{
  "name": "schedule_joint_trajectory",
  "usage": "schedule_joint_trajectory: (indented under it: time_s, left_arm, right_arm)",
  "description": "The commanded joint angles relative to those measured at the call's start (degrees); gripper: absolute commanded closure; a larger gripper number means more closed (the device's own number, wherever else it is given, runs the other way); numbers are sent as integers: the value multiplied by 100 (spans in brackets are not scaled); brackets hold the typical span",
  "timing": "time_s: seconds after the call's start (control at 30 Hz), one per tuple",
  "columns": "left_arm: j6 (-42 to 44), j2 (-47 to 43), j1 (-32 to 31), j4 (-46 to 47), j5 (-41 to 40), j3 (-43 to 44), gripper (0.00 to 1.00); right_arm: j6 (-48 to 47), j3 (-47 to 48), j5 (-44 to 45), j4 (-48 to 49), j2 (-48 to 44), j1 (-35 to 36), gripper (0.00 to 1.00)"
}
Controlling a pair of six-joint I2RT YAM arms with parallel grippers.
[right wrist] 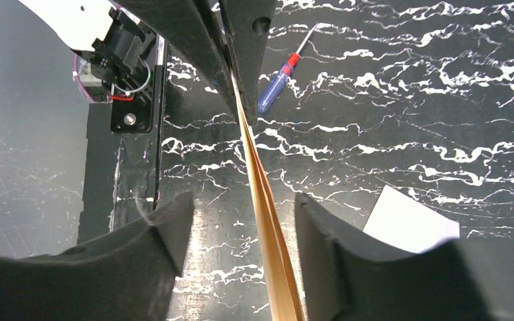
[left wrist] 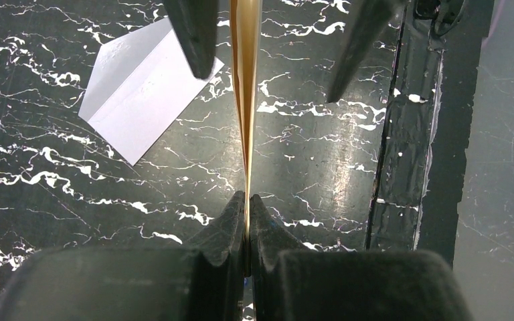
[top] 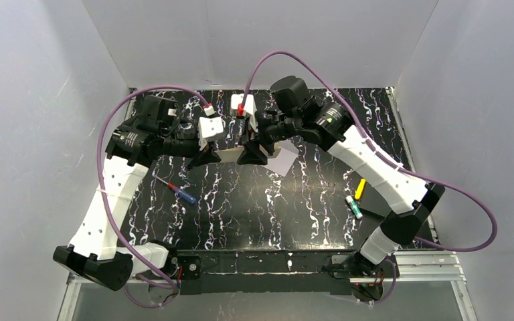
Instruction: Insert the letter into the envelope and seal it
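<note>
Looking from above, we find the letter (top: pixel 231 155) mostly hidden. Only a short cream strip shows between the left pincer (top: pixel 207 158) and the right pincer (top: pixel 251 156), above the black marbled table (top: pixel 254 200). Both wrist views show the sheet edge-on, as a thin tan line, so we cannot make out its border.

The left pincer is clamped on one end of the letter, its fingers (left wrist: pixel 231 221) pressed to either face of the sheet. The right pincer stands fairly wide. Its fingers (right wrist: pixel 167 241) straddle the other end of the sheet, with a gap on each side.

The envelope (top: pixel 285 160) lies flat on the table just beside the right pincer. The right arm (top: pixel 368 157) partly covers it in the top view, and the right wrist view cuts it down to one corner. In the left wrist view a crease runs across it, but we cannot tell how the flap stands.

A screwdriver (top: pixel 181 192) with a blue handle lies near the left arm. A yellow item (top: pixel 359 188) and a green-and-white item (top: pixel 353 207) lie near the right arm. Both are too small to identify, and any print on them is too small to read.
</note>
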Motion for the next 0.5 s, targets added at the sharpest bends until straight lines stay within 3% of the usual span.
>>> schedule_joint_trajectory:
  time_s: [0.0, 0.2, 0.33, 0.37, 0.47]
  left_arm:
    - [125, -155, -14, -203, 71, 173, 100]
    - [167, -221, -14, -236, 153, 181, 100]
    - [146, -257, -14, -229, 202, 208, 100]
    - [39, -279, -14, -164, 148, 192, 90]
    - [-1158, -498, -14, 758, -692, -111, 33]
  right_arm:
    - [-65, 287, 250, -83, 126, 123, 42]
    - [17, 484, 353, -7, 242, 140, 57]
    - [170, 494, 490, 59, 265, 150, 93]
    - [201, 485, 555, 78, 241, 149, 99]
    - [264, 449, 832, 136, 153, 148, 99]
